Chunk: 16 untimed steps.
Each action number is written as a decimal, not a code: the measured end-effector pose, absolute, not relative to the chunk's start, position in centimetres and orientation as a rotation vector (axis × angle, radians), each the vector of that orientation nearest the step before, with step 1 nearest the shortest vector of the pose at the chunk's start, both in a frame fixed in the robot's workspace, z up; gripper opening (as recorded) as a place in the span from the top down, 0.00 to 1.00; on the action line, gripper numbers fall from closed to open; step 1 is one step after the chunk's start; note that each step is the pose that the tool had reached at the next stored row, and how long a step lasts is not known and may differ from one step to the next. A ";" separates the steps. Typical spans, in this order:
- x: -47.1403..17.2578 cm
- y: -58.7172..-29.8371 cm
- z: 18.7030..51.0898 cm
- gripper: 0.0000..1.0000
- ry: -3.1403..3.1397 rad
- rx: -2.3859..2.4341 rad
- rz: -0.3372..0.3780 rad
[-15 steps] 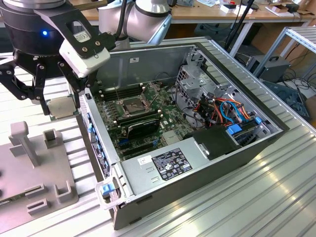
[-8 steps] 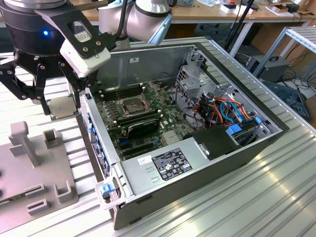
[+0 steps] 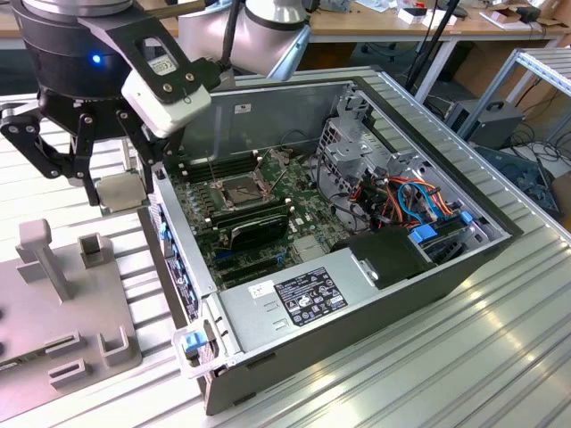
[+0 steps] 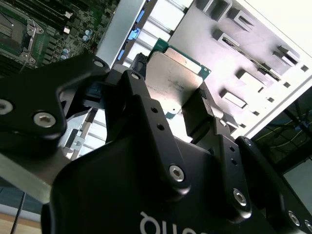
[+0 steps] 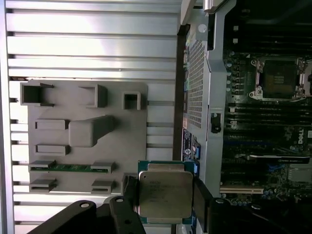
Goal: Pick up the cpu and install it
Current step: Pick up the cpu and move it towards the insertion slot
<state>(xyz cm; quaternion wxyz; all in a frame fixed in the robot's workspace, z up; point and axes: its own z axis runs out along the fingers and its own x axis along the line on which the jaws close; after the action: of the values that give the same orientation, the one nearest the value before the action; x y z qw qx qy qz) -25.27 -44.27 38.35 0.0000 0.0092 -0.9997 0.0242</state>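
Observation:
The cpu (image 3: 120,190), a small flat square chip with a dull silver-grey top on a green edge, hangs in the air just outside the open computer case. My gripper (image 3: 119,192) is shut on it, one black finger on each side. Both wrist views show the cpu (image 5: 165,194) (image 4: 173,80) clamped between the fingers (image 5: 201,197) (image 4: 139,90) of the gripper (image 5: 165,196) (image 4: 170,100). The dark square socket (image 3: 241,188) (image 5: 279,78) with its metal frame lies open on the green motherboard (image 3: 299,169), to the exterior view's right of the cpu.
The case's metal side wall (image 3: 174,241) (image 5: 208,97) stands between the cpu and the motherboard. A grey fixture plate (image 3: 53,303) (image 5: 87,141) with raised blocks lies on the ribbed aluminium table below. A drive cage (image 3: 357,152), coloured cables (image 3: 415,196) and a power supply (image 3: 294,299) crowd the case.

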 end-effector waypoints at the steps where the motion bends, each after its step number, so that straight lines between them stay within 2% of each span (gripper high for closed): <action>1: -25.1 -44.3 38.4 0.45 -3.140 0.029 0.076; 16: -22.7 -44.3 38.4 0.45 -3.140 0.029 0.076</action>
<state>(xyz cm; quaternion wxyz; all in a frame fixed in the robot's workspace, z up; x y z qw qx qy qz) -22.72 -44.27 38.35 0.0000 0.0092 -0.9997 0.0242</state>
